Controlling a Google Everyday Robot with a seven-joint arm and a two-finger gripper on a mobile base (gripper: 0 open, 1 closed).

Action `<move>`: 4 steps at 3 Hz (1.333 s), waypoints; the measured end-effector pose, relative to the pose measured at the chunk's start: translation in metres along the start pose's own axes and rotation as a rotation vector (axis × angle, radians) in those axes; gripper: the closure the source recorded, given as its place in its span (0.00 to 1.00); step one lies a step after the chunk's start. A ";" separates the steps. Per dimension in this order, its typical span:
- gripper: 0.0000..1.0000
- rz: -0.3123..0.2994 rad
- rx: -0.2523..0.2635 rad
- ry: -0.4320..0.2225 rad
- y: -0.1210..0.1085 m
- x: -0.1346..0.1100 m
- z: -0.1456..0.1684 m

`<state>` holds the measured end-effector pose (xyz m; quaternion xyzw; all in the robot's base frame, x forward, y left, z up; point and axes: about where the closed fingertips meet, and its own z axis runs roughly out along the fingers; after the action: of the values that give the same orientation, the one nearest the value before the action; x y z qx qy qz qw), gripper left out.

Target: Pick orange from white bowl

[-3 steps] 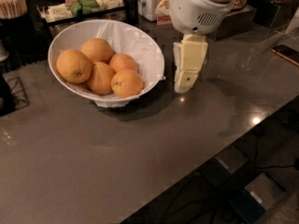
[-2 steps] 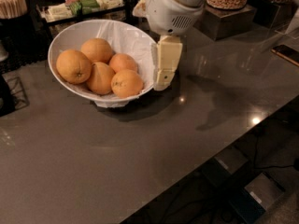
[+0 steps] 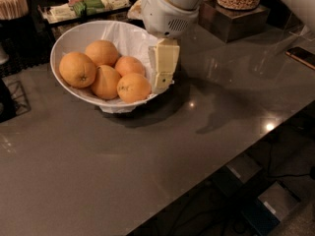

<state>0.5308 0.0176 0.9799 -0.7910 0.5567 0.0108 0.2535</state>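
Orange (image 3: pixel 78 69) untouched in white bowl (image 3: pixel 83 31), far-left corner of desk, leftmost of 5. Gripper (image 3: pixel 161 85) at bowl's right rim, apart from orange; opening: cannot tell. Reach, grasp and lift all left to do.

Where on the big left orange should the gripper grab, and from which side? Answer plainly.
Probably grip the orange across its middle, from above: round, top bare, neighbouring oranges crowd its right, the wall of the white bowl rises at its left. The gripper hangs at the bowl's right rim.
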 end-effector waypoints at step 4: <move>0.00 -0.056 0.102 -0.534 -0.057 -0.081 0.034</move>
<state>0.5594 0.1169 0.9965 -0.7614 0.4479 0.1842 0.4310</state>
